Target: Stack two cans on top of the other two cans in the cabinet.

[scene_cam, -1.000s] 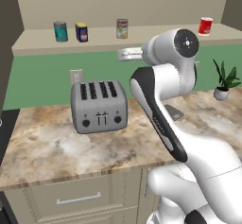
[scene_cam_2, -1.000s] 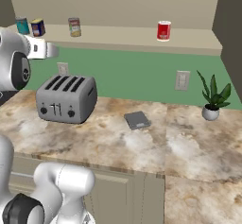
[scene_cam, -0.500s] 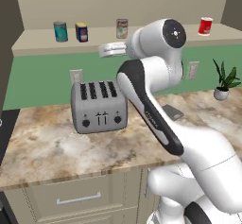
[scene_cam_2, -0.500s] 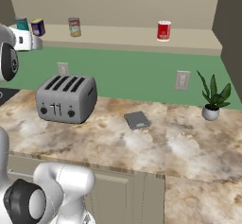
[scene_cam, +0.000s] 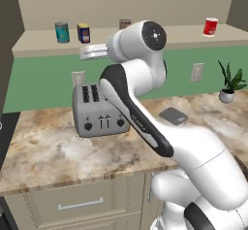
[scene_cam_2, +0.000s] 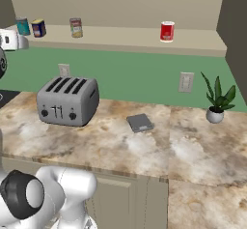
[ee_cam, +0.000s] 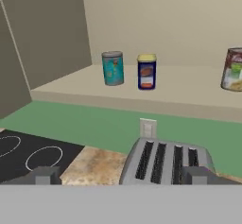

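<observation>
gripper (scene_cam: 86, 52) has swung left toward teal-blue can (scene_cam: 62, 32).

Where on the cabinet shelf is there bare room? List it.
The widest bare stretch of the shelf lies between the pale can and the red can. A shorter bare patch runs right of the red can. Crowded: the left end, where the teal can and blue can stand close.

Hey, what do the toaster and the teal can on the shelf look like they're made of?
The toaster looks like brushed metal: an even grey satin body with dark slots and knobs, though the render could equally mean painted plastic. The teal can looks like metal under a printed teal label, judging by its silvery rims at top and bottom.
</observation>
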Controlling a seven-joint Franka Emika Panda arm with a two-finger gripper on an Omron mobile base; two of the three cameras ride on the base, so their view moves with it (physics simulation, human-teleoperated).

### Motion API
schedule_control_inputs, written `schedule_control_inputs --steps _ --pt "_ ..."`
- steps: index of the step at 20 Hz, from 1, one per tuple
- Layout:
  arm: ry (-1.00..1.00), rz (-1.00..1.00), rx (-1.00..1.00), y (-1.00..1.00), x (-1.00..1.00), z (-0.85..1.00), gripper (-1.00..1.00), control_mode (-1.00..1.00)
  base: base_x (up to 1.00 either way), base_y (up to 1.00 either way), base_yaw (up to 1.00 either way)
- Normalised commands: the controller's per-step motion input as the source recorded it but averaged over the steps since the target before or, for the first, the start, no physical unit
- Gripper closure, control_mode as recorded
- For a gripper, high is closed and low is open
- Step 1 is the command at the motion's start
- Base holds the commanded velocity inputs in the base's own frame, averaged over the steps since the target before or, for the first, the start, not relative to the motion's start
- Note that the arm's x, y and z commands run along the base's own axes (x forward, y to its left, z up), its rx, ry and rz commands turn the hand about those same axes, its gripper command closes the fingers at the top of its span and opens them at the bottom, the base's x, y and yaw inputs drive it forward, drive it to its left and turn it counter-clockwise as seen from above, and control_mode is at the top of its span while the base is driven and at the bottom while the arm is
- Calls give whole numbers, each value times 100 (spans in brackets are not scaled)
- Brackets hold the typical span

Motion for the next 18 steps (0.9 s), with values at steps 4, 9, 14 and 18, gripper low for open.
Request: schedule_control_inputs --steps 4,9,14,18 --pt "1 0 0 47 12 14 -100 -100 0 0 0" --pt "8 0 3 35 22 13 -100 -100 0 0 0" --pt "8 3 0 7 26 0 -100 -100 0 0 0" --pt "2 0 0 0 34 -5 -100 -100 0 0 0"
